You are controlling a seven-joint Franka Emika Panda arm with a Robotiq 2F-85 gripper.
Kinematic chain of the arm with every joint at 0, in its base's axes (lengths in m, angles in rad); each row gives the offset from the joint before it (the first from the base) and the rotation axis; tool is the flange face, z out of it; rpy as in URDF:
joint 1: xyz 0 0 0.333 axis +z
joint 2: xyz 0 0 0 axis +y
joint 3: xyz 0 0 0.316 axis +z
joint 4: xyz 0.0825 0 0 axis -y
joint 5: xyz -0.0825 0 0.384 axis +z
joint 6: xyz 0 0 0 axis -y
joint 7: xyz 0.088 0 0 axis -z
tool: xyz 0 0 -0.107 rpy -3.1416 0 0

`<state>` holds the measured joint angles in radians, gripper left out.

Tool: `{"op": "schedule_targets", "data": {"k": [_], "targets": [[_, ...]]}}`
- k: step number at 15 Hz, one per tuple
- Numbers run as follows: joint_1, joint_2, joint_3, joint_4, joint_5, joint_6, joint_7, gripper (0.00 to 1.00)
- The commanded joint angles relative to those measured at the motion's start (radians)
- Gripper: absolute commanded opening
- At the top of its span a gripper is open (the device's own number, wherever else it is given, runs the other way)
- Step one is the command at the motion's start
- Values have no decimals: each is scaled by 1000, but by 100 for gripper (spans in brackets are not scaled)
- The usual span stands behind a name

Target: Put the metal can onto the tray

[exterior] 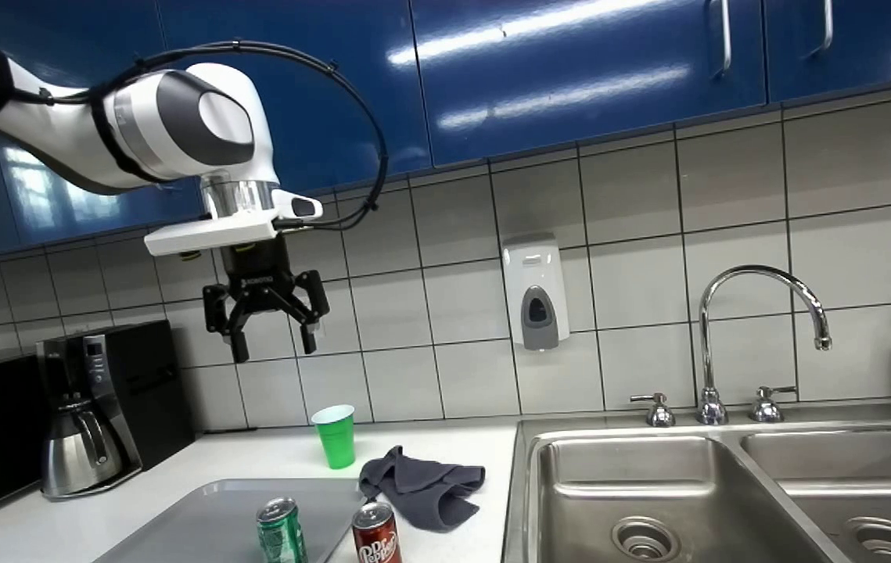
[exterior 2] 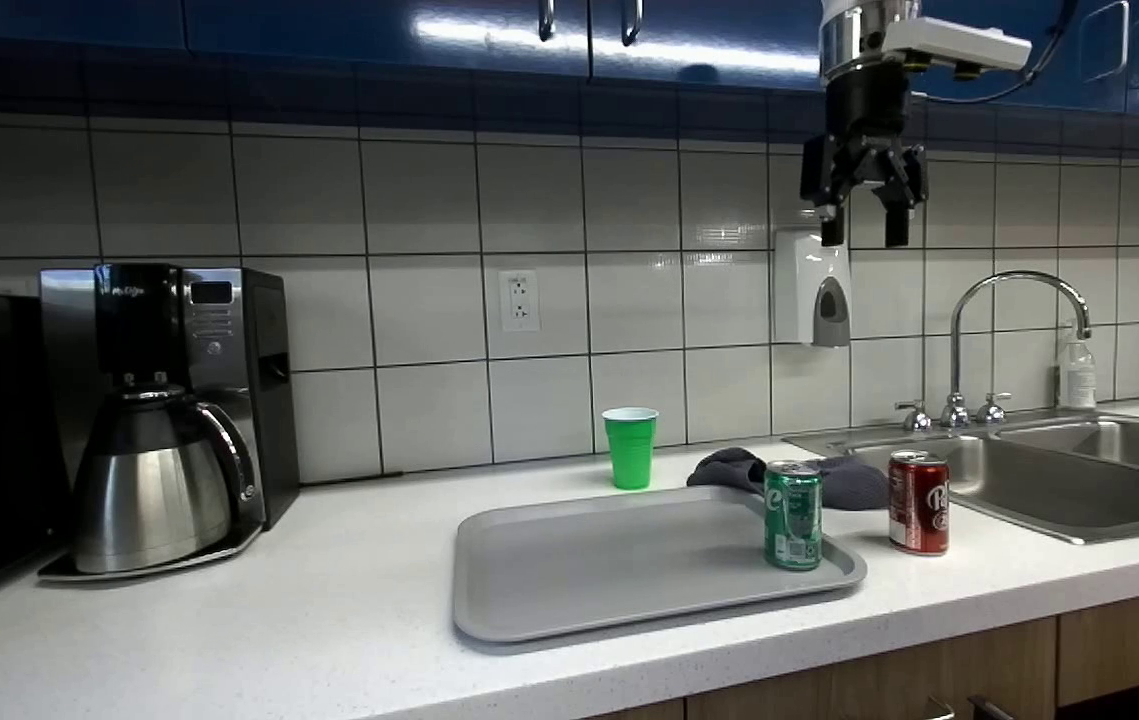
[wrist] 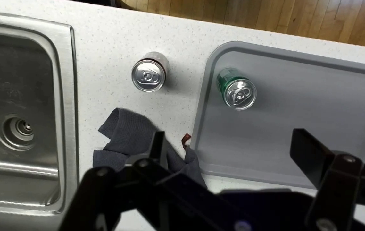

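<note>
The metal can, red with white markings and a silvery top, stands upright on the counter in both exterior views [exterior: 377, 538] [exterior 2: 919, 505]. It is beside the grey tray [exterior 2: 609, 560], apart from it. In the wrist view the red can [wrist: 149, 74] is left of the tray [wrist: 297, 134], seen mostly from its top. In an exterior view the bottom of the can is cut off by the frame edge. My gripper [exterior: 274, 349] is open and empty, high above the counter. It also shows in an exterior view [exterior 2: 865, 236] and the wrist view [wrist: 228, 136].
A green can [exterior 2: 793, 518] stands on the tray's end near the red can. A dark grey cloth [wrist: 134, 131] lies by the tray's corner. A green cup [exterior 2: 631, 450] stands behind the tray. The sink [wrist: 65, 96] and a coffee maker [exterior 2: 159, 430] flank the area.
</note>
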<state>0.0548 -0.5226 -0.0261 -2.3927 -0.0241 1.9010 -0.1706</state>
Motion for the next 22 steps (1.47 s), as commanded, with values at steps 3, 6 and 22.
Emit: {"op": "schedule_targets", "data": {"k": [3, 6, 22], "targets": [[-27, -14, -17, -100, -46, 120, -16, 100], [-42, 11, -27, -132, -65, 164, -7, 100], [-87, 244, -27, -162, -124, 324, 46, 100]]}}
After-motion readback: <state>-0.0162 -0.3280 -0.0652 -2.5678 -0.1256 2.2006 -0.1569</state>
